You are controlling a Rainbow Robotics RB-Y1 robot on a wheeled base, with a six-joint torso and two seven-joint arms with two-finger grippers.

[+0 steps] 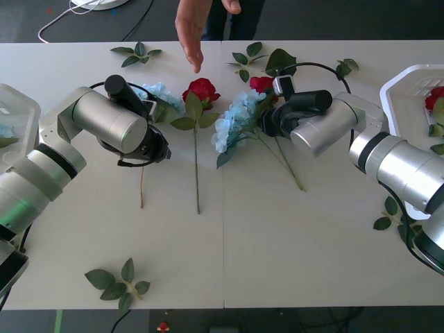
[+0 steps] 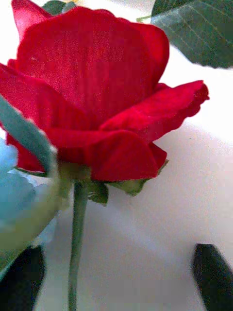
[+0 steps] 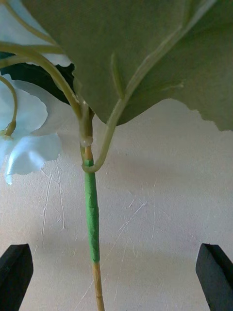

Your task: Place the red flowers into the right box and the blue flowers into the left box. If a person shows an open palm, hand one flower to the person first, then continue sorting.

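We logged both grippers open. Left gripper straddled a blue flower's stem, stem running lengthwise between fingers; right gripper likewise astride a red rose, near the person's hand.

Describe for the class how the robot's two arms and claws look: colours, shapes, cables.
Both arms are chains of fat silver-grey cylinders split by black bands at the joints. The left arm ends in a black wrist and a thin black cable loops by it. The right arm has a black cable arching over its dark wrist. Each claw has two black fingers: the left claw and the right claw.
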